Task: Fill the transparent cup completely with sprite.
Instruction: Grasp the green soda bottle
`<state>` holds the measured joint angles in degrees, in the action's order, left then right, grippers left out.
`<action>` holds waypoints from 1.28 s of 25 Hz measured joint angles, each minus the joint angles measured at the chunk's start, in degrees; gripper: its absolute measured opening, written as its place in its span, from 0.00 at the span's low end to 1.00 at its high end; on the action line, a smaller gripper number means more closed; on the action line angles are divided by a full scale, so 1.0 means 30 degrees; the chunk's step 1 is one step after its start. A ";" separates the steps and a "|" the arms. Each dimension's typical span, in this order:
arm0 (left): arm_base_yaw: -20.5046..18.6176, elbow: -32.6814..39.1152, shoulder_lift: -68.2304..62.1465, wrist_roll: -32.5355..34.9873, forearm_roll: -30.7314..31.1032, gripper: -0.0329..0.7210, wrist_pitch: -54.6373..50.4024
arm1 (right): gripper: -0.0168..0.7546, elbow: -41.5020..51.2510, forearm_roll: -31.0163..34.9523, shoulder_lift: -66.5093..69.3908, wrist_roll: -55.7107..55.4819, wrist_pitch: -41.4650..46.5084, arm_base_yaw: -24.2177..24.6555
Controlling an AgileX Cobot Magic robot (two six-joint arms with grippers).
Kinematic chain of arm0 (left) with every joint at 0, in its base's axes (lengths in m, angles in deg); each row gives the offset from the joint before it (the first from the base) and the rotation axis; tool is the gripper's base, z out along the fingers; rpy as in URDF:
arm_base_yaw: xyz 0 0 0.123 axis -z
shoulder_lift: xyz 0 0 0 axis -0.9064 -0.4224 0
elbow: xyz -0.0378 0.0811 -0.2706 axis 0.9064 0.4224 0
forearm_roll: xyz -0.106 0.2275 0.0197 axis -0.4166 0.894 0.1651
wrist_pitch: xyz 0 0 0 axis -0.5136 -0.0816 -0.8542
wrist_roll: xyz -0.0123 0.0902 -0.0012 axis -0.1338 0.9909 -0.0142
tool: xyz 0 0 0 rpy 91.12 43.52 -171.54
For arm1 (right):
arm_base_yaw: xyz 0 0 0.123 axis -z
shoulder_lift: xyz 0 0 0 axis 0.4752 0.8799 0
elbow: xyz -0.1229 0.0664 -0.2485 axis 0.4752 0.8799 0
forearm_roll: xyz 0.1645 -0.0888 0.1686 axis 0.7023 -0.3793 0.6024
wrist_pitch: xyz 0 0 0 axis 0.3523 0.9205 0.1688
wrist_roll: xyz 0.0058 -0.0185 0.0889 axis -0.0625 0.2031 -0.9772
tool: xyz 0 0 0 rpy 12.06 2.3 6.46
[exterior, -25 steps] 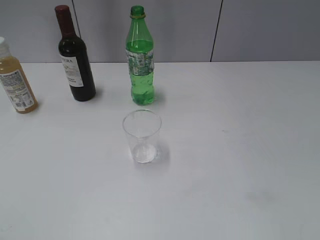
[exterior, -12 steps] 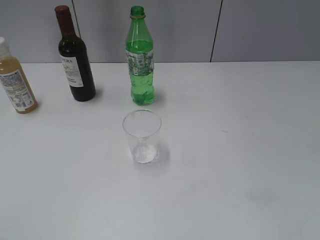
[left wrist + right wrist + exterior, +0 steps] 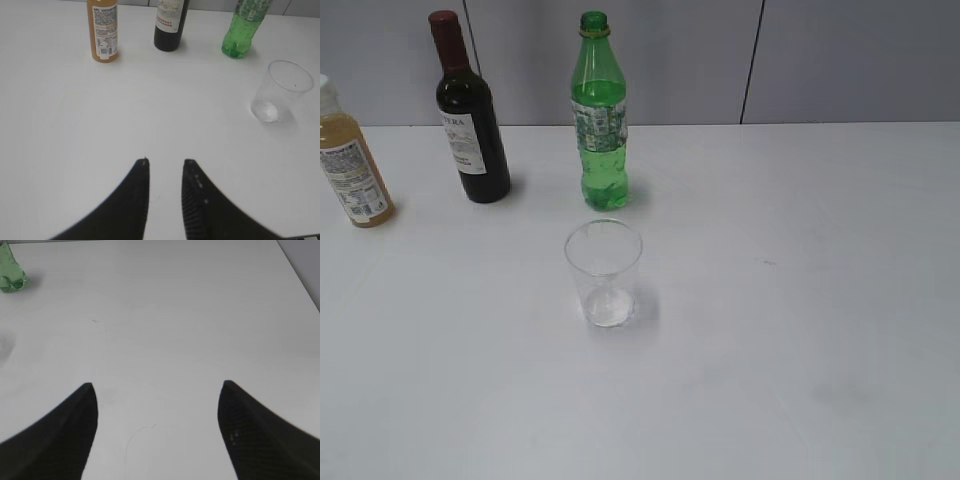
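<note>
- Small clear plastic tumbler point(image 3: 604, 272) is sitting empty mid-table, light and tippy.
- Tall green capped plastic bottle point(image 3: 599, 112) is standing just behind it; you'd likely grip its label band, smooth and squashy.
- Left gripper point(image 3: 165, 163) is hanging narrowly parted, right gripper point(image 3: 157, 385) is gaping wide, both empty.

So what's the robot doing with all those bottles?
Nothing is being held yet. The clear plastic cup stands empty on the white table, just in front of the capped green Sprite bottle. A dark wine bottle and a juice bottle stand further left. The left gripper and right gripper hang open above the table.
</note>
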<state>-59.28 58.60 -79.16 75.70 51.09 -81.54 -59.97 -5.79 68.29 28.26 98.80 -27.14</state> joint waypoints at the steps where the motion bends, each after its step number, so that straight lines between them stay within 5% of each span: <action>1: 0.0000 0.0000 0.0000 0.0000 -0.0042 0.28 0.0000 | 0.76 0.0000 0.0000 0.0000 0.0000 0.0000 0.0000; 6: 0.0000 0.0000 0.0000 0.0000 -0.0061 0.38 0.0000 | 0.76 0.0000 0.0018 0.0000 0.0000 0.0000 0.0000; 10: 0.0000 0.0000 0.0000 0.0000 -0.0047 0.76 0.0015 | 0.76 0.0000 0.0018 0.0000 0.0000 0.0000 0.0000; 12: 0.0000 0.0000 0.0000 0.0019 -0.0047 0.87 0.0091 | 0.76 0.0000 0.0018 0.0000 0.0000 0.0000 0.0000; 21: 0.0000 -0.0545 -0.3734 0.2306 -0.0167 0.89 0.5060 | 0.76 0.0000 0.0018 0.0000 0.0000 0.0000 0.0000; 32: 0.0064 -0.0545 -1.2085 0.4834 -0.2064 0.87 1.5184 | 0.76 0.0000 0.0018 0.0000 0.0000 0.0000 0.0000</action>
<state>-59.09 56.96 -115.41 90.20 44.90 -35.99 -59.97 -5.73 68.29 28.26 98.80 -27.14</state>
